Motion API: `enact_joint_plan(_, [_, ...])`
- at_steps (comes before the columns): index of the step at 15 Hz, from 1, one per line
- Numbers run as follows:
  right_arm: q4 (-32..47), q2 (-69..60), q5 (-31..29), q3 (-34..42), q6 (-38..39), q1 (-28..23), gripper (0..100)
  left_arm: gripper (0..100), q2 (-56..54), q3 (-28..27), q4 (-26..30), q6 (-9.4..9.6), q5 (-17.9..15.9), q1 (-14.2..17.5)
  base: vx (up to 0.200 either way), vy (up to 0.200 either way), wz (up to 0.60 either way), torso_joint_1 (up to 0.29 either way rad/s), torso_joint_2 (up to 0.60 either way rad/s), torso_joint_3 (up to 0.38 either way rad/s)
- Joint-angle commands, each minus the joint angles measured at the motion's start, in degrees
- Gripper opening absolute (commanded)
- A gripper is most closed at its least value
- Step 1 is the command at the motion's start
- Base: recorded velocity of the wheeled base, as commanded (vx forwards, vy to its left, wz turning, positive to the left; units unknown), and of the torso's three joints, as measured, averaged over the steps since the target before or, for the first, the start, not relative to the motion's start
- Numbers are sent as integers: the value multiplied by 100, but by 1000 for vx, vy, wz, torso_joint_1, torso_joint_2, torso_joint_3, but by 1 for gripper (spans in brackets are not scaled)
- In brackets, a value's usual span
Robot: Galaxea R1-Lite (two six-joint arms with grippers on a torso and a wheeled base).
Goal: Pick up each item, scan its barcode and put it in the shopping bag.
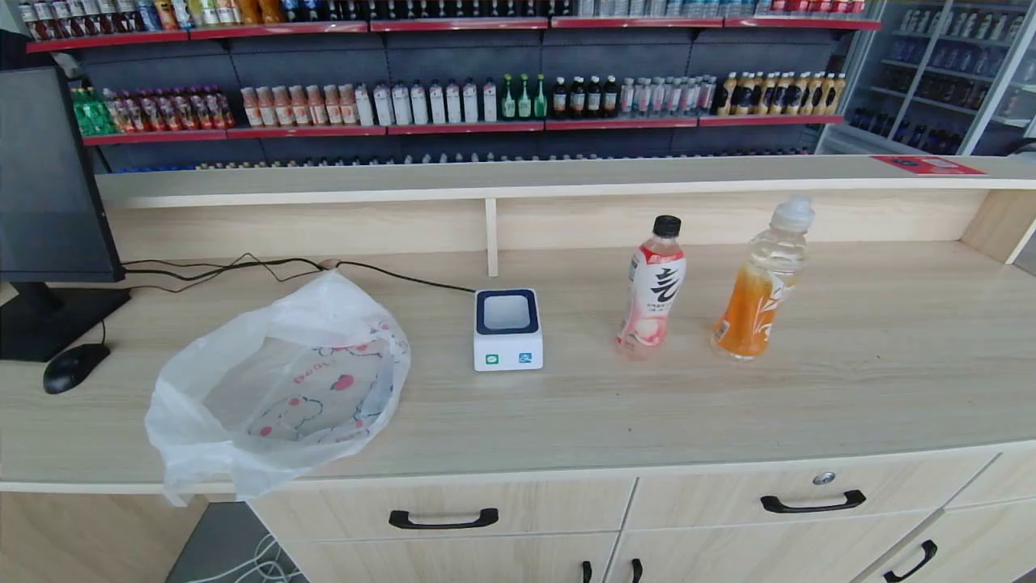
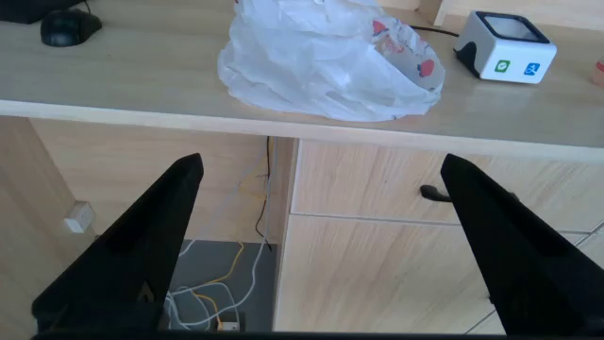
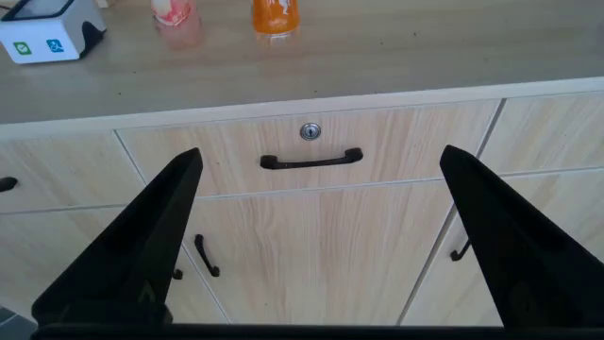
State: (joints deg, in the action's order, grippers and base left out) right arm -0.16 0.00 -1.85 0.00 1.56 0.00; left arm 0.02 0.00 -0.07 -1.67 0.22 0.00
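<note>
Two bottles stand upright on the wooden counter [image 1: 850, 364]: a pink drink bottle [image 1: 652, 288] with a black cap and, to its right, an orange drink bottle [image 1: 762, 279] with a clear cap. Left of them sits the white barcode scanner [image 1: 507, 329], its window facing up. The white plastic shopping bag [image 1: 279, 389] lies open at the counter's front left. My left gripper [image 2: 321, 236] hangs open below the counter edge, in front of the bag [image 2: 326, 59]. My right gripper [image 3: 321, 236] is open too, low in front of the drawers, with the bottle bases [image 3: 276, 15] above it.
A monitor [image 1: 48, 186] and a black mouse [image 1: 74, 366] sit at the far left, with a cable [image 1: 243, 267] running to the scanner. A raised ledge [image 1: 518, 182] backs the counter. Drawers with black handles [image 1: 812, 504] are below. Shelves of drinks stand behind.
</note>
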Motion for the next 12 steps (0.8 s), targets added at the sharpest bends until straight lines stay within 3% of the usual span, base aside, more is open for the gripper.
enact_joint_plan(1, [-2, 0, 1, 0, -7, 9, 100, 100, -2, 0, -1, 0, 4, 0, 0, 0, 0, 0, 0, 0])
enact_joint_plan(4, [-107, 0, 1, -18, -15, 0, 100, 100, -2, 0, -1, 9, 4, 0, 0, 0, 0, 0, 0, 0])
enact_joint_plan(9, [-459, 475, 10, -738, 2, 18, 100, 100, -2, 0, -1, 9, 4, 0, 0, 0, 0, 0, 0, 0])
enact_joint_plan(10, [-758, 773, 10, -853, -7, 18, 100, 100, -2, 0, -1, 9, 4, 0, 0, 0, 0, 0, 0, 0])
enact_joint_plan(12, [-2225, 1916, 18, -896, -15, 18, 100, 100, -2, 0, -1, 9, 4, 0, 0, 0, 0, 0, 0, 0])
